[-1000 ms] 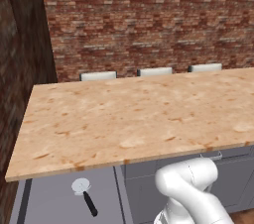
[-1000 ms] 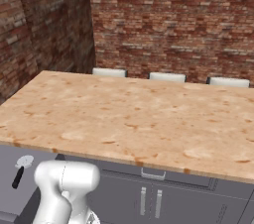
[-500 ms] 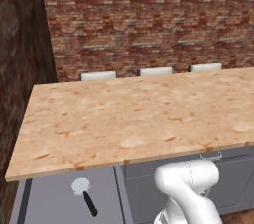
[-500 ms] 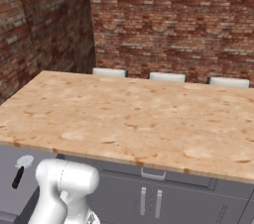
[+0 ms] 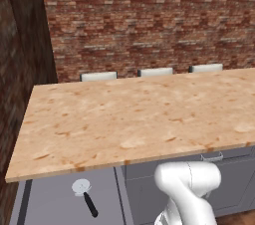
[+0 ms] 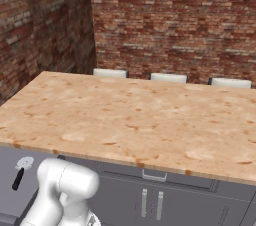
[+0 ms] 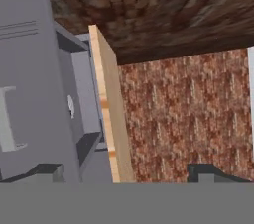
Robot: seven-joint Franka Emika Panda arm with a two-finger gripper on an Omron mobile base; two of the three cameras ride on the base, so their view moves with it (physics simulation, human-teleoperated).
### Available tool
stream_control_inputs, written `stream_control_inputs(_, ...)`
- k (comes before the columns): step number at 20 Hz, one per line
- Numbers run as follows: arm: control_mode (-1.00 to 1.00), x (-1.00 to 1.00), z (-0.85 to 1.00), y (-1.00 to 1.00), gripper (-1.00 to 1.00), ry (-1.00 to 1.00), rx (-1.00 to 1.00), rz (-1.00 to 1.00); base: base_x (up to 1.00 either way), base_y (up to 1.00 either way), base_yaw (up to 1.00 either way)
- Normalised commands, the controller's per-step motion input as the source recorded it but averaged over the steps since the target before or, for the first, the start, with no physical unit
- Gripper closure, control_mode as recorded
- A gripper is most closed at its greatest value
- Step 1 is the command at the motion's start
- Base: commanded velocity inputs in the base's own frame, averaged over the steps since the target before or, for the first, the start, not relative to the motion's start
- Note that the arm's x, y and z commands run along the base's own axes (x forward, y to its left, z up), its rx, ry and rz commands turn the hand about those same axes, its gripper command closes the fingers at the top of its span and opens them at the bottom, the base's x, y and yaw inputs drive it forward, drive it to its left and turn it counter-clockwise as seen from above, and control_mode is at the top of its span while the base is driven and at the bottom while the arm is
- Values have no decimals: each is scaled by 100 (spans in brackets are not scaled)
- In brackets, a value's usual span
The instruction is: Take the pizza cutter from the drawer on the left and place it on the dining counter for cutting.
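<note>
Gripper [image 7: 134,173]: the two dark finger tips [image 7: 47,172] stand wide apart at the bottom of the hand view, jaws spread, nothing between them. Hand is low in front of the cabinets, rolled on its side, so the counter reads as a vertical plank in its camera

Pizza cutter [image 5: 83,195]: lies flat on the floor of the drawer [image 5: 50,204], which is pulled out at the left end of the cabinet run. Pale round wheel toward the counter edge, slim black handle pointing away from it, slightly slanted. In the right base view the cutter [image 6: 21,170] sits just left of the arm's white elbow, apart from it. From the hand's camera, a small pale round shape [image 7: 71,106] shows inside the open grey box ahead and left of the fingers; likely the wheel, too small to be sure. Cutter is well ahead of the finger tips, not touching them

Dining counter [image 5: 134,119]: light tan wood-look slab above the hand; its edge [image 7: 110,114] runs up the hand view just right of the open drawer [image 7: 82,94]

Grey cabinet fronts [image 6: 165,202] to the right of the arm, with two vertical handles [image 6: 151,204] and a short bar handle [image 6: 154,174] above them

Three white chair backs [image 6: 169,77] beyond the far edge of the counter, brick wall [image 5: 149,20] behind
</note>
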Motion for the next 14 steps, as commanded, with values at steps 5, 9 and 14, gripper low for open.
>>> stream_control_inputs(5,-100,29,86,0,-100,17,7,-2,0,0,0)
stream_control_inputs(9,-100,61,77,-1,-100,20,9,-4,0,0,0)
stream_control_inputs(14,-100,75,69,-13,-100,25,15,-2,0,0,0)
